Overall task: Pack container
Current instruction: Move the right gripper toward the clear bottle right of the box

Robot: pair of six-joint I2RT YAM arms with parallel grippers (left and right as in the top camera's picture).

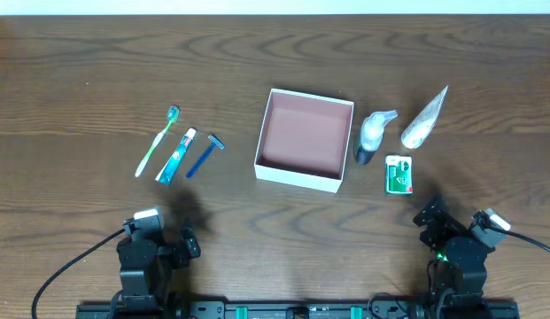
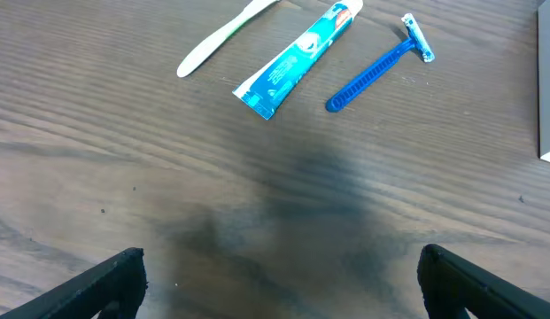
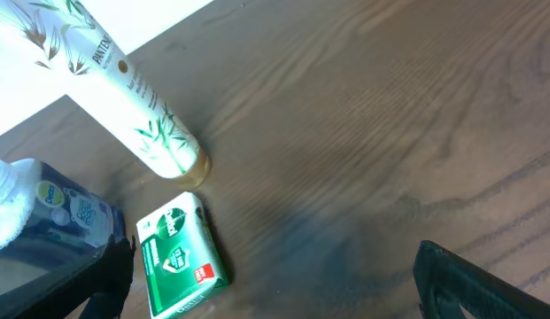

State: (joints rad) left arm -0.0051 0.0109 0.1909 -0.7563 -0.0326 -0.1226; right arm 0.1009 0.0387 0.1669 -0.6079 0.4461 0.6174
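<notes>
White container (image 1: pixel 298 175) showing its pink-brown inside

The worktop (image 1: pixel 80 89) is dark brown with wavy wood grain. The container (image 1: pixel 297 177) is white outside and dusty pink inside. The toothbrush (image 1: pixel 155 143) is pale with a teal head, the toothpaste tube (image 2: pixel 297 58) teal-blue and white, the razor (image 2: pixel 372 75) blue. The soap box (image 3: pixel 179 257) is green with white and red marks. The long tube (image 3: pixel 124 84) is white with green leaf sprigs, its cap seemingly gold. The bottle (image 3: pixel 53 213) is dark blue, white-topped.
</notes>
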